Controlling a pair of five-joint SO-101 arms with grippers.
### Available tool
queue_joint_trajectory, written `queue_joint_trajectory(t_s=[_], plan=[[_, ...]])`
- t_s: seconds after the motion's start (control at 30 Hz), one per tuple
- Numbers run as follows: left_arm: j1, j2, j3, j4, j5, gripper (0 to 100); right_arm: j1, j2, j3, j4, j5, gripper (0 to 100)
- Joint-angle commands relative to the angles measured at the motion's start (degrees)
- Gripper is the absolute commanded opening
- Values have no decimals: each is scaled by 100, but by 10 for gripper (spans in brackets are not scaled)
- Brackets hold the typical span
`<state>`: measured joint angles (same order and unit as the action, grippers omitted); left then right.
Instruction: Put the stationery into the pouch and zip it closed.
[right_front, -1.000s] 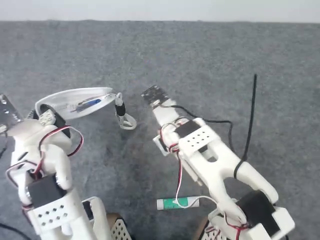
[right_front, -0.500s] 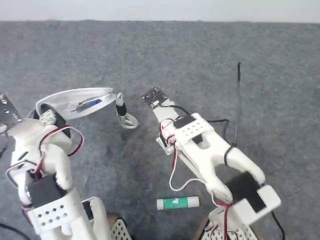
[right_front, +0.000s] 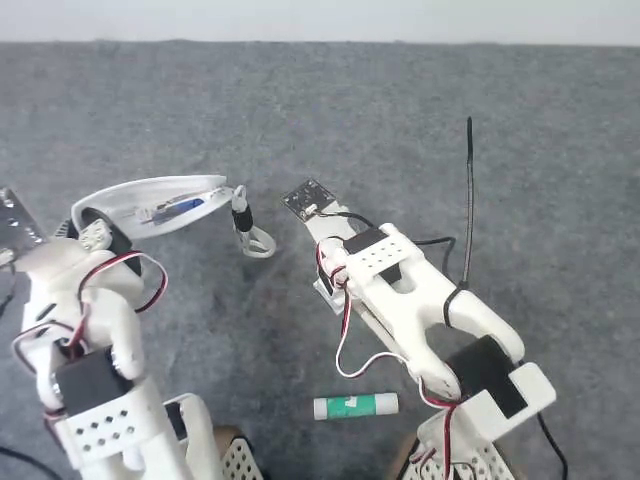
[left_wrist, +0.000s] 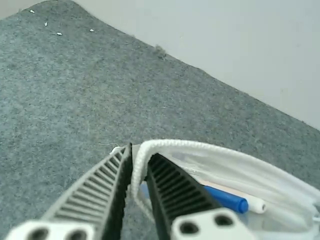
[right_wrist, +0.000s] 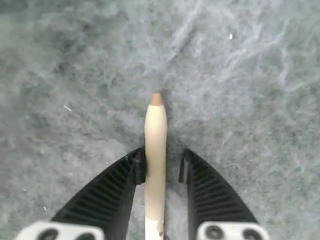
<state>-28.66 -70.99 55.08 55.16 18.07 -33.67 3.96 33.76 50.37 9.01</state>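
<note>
Your right arm (right_front: 400, 285) has swung slightly left since a second ago. The right gripper (right_wrist: 161, 155) has its jaws spread astride a cream brown-tipped pencil (right_wrist: 155, 125) lying on the grey carpet (right_wrist: 250, 75). The left gripper (left_wrist: 140, 156) pinches the rim of the white fabric pouch (left_wrist: 210, 150), which has a blue plastic pen (left_wrist: 220, 197) inside.

Left: a white fabric pouch (right_front: 150, 195) over the grey carpeted table (right_front: 400, 100), its rim clamped in the left gripper (left_wrist: 137, 155).
Inside the pouch: a blue plastic pen (left_wrist: 222, 197).
Centre: the right gripper (right_wrist: 161, 162), right of the pouch, jaws apart around a cream wooden pencil (right_wrist: 155, 130).
Front: a green-and-white glue stick tube (right_front: 355, 406) lying between the arm bases.
Right: a thin black cable (right_front: 468, 200).
</note>
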Motion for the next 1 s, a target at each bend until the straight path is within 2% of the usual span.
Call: queue_joint_trajectory(t_s=[0.0, 0.1, 0.3, 0.5, 0.67, 0.97], plan=[[44, -44, -57, -193, 62, 13, 48, -31, -281, 57, 53, 50], [44, -44, -57, -193, 62, 13, 48, -92, -281, 57, 70, 2], [44, -44, -48, -193, 62, 13, 40, -752, -237, 101, 18, 6], [53, -44, -48, -193, 62, 13, 48, -1859, 132, 48, -905, 6], [70, -44, -48, -185, 62, 13, 48, -2756, 316, 40, -1134, 6], [923, -475, -48, 158, -185, 13, 92, -4145, 1002, -760, -1855, 6]])
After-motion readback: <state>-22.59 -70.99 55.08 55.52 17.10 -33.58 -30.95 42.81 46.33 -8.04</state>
